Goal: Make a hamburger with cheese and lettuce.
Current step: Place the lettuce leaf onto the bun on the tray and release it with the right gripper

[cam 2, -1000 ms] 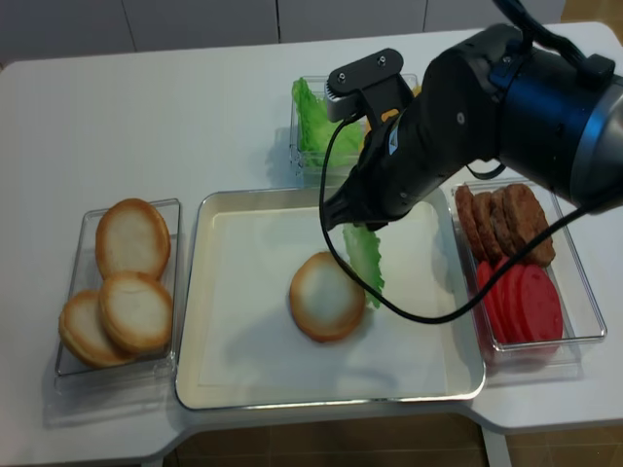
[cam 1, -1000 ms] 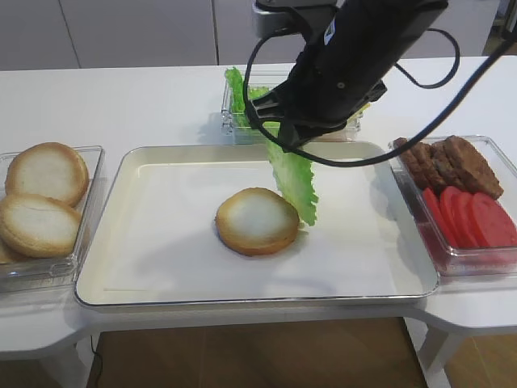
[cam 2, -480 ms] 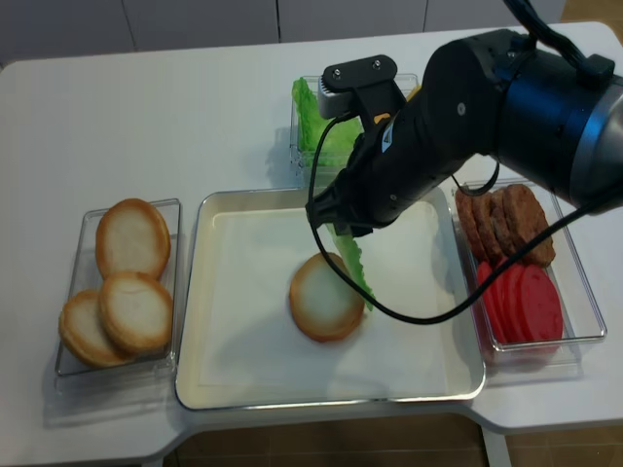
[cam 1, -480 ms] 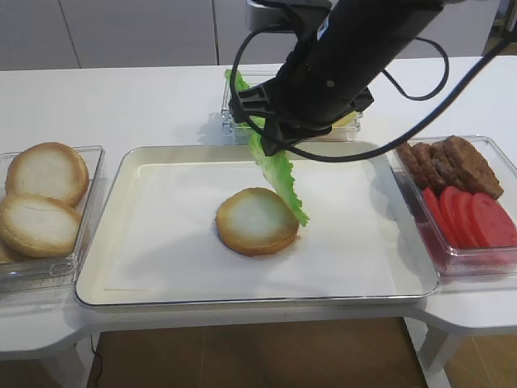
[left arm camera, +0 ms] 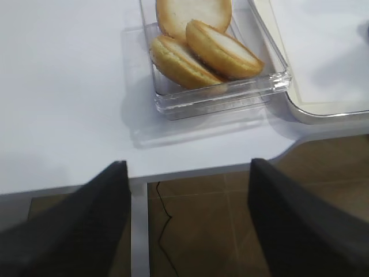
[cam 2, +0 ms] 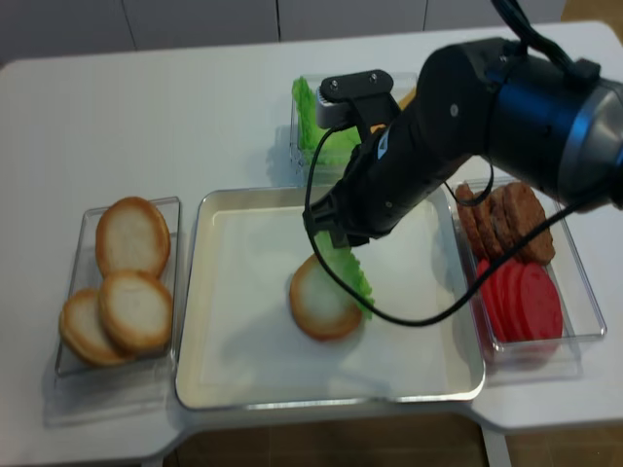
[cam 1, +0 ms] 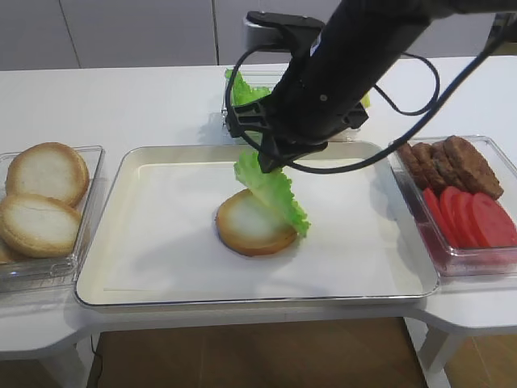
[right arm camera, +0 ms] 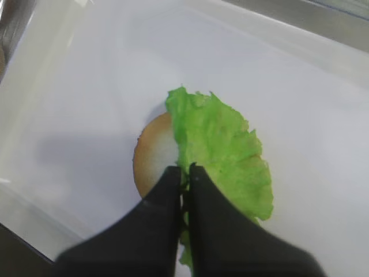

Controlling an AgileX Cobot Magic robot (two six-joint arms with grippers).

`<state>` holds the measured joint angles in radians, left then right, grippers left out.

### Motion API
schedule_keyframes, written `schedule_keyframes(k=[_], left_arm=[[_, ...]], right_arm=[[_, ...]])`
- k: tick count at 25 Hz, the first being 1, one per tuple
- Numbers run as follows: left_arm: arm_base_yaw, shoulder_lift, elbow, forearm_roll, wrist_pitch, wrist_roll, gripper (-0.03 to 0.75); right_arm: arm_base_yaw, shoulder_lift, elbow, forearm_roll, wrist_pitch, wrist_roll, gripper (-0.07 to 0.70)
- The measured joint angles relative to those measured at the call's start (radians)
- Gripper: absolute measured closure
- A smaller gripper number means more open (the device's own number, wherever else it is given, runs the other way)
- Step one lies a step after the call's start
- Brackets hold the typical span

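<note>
change since a second ago: the right gripper (right arm camera: pixel 184 173) has travelled left and down with the bright green frilly lettuce leaf (cam 1: pixel 271 190), which hung beside the bun's right edge and now drapes over its right half.

item 1: the hamburger (cam 1: pixel 246 229), so far a single round bun half with golden-brown rim and pale cut face, near the middle of the shallow white metal tray (cam 1: pixel 161 275). left part of the cut face bare.

item 2: the lettuce, pinched at one edge between the right gripper's closed black fingers (right arm camera: pixel 167 199); free end resting on the bun and overhanging its right rim.

item 3: the left gripper (left arm camera: pixel 184 213), over the table edge left of the tray, its dark fingers spread wide with nothing between them.

item 4: clear plastic box of spare bun halves (cam 1: pixel 44 194), left of the tray. clear box of dark brown patties (cam 1: pixel 452 162) and red tomato slices (cam 1: pixel 477 218), right of the tray. clear box of more lettuce (cam 1: pixel 242 93), far side; the yellow cheese there is partly hidden behind the arm.

step in hand: laying lettuce on the bun. next move, as judged: shift the leaf further left to centre it, then part the fingers and lift clear without dragging it off.
</note>
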<state>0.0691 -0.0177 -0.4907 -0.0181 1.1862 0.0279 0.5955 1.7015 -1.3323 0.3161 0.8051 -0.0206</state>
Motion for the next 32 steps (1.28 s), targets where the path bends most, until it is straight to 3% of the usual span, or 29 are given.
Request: schedule_keyframes(k=[10, 21, 32], left_arm=[[0.0, 0.0, 0.0, 0.0, 0.0, 0.0, 0.237], [0.0, 0.0, 0.0, 0.0, 0.0, 0.0, 0.237], [0.0, 0.0, 0.0, 0.0, 0.0, 0.0, 0.237]], right_arm=[[0.0, 0.012, 0.0, 0.104, -0.014, -0.053, 0.594], [0.0, 0.018, 0.0, 0.118, -0.021, -0.053, 0.581], [0.0, 0.018, 0.0, 0.119, -0.029, -0.053, 0.362]])
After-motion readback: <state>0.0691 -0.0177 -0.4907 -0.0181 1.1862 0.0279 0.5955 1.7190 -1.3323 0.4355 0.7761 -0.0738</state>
